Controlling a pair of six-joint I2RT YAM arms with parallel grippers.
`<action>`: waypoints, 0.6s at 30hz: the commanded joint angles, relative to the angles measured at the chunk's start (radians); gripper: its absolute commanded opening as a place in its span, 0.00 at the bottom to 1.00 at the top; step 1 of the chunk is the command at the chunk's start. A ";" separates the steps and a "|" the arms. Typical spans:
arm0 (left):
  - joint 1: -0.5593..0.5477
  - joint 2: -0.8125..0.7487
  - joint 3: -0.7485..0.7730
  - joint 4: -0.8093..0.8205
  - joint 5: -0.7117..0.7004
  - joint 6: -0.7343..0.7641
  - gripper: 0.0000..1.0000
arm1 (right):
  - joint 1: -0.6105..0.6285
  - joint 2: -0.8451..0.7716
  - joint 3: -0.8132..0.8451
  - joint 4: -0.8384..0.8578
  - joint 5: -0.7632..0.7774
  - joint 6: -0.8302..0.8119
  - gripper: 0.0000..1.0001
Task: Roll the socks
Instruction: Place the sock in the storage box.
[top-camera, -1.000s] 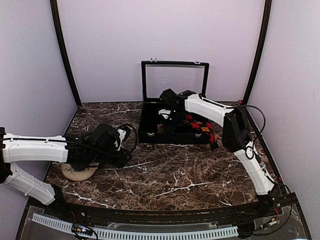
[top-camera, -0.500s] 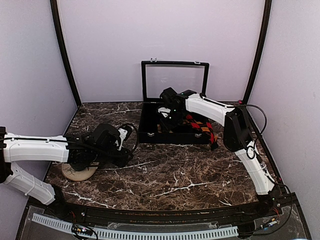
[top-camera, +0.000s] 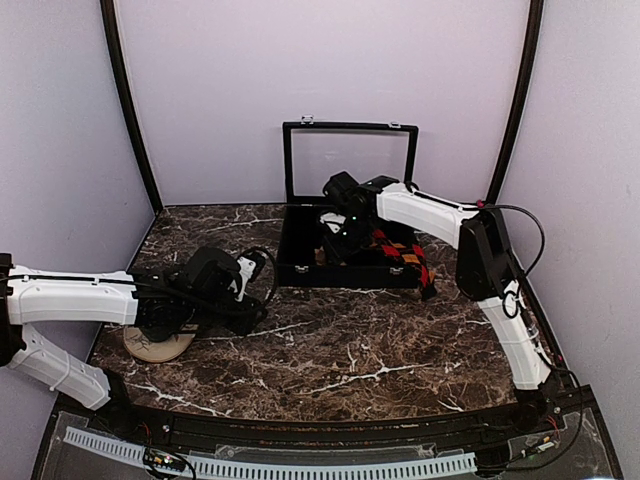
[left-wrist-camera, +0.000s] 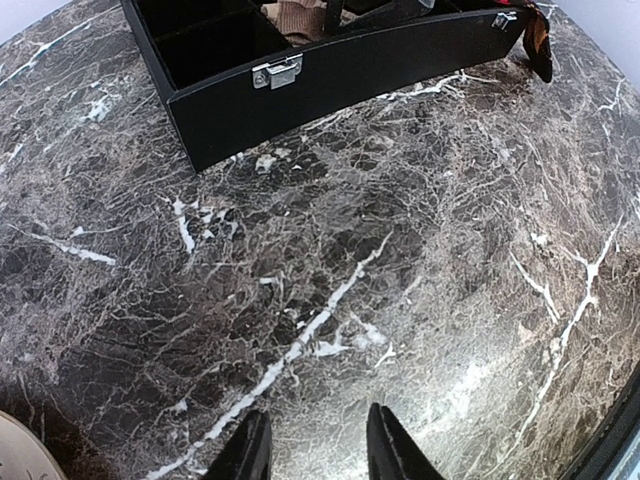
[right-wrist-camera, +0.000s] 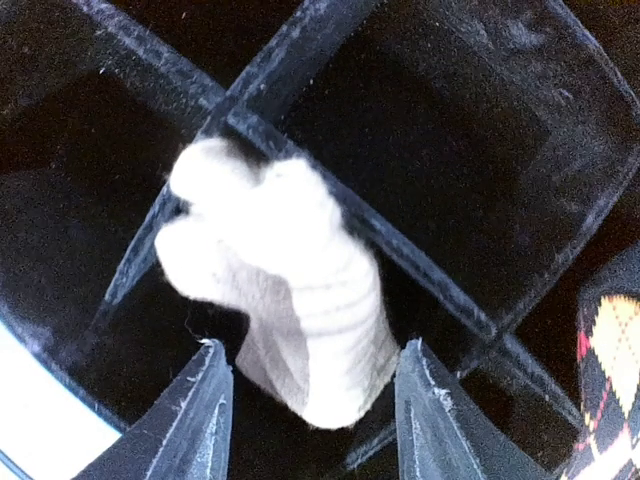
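A white rolled sock (right-wrist-camera: 290, 280) lies across a divider inside the black compartment box (top-camera: 300, 268). My right gripper (right-wrist-camera: 315, 400) is open just above it, a finger on each side, with gaps between both fingers and the cloth. A red, black and yellow argyle sock (top-camera: 405, 255) lies in the box's right side, its end hanging over the front right corner (left-wrist-camera: 538, 45). Low over the marble at the left, my left gripper (left-wrist-camera: 315, 455) is open with nothing between its fingers.
The box's glass lid (top-camera: 350, 160) stands upright at the back. A flat tan piece (top-camera: 158, 345) lies on the table under my left arm. Something tan (left-wrist-camera: 300, 15) shows inside the box. Purple walls close in the marble table (top-camera: 350, 350).
My right gripper has opened and let go of the white rolled sock in the box. The left arm has not moved.
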 joint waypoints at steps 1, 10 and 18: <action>0.008 -0.002 0.018 -0.004 0.016 0.014 0.35 | 0.011 -0.054 -0.047 -0.072 -0.014 0.015 0.53; 0.008 0.011 0.024 0.010 0.020 0.017 0.35 | 0.011 -0.129 -0.073 -0.028 0.012 0.025 0.53; 0.009 0.020 0.027 0.012 0.016 0.012 0.35 | 0.011 -0.110 -0.058 0.030 0.005 0.027 0.27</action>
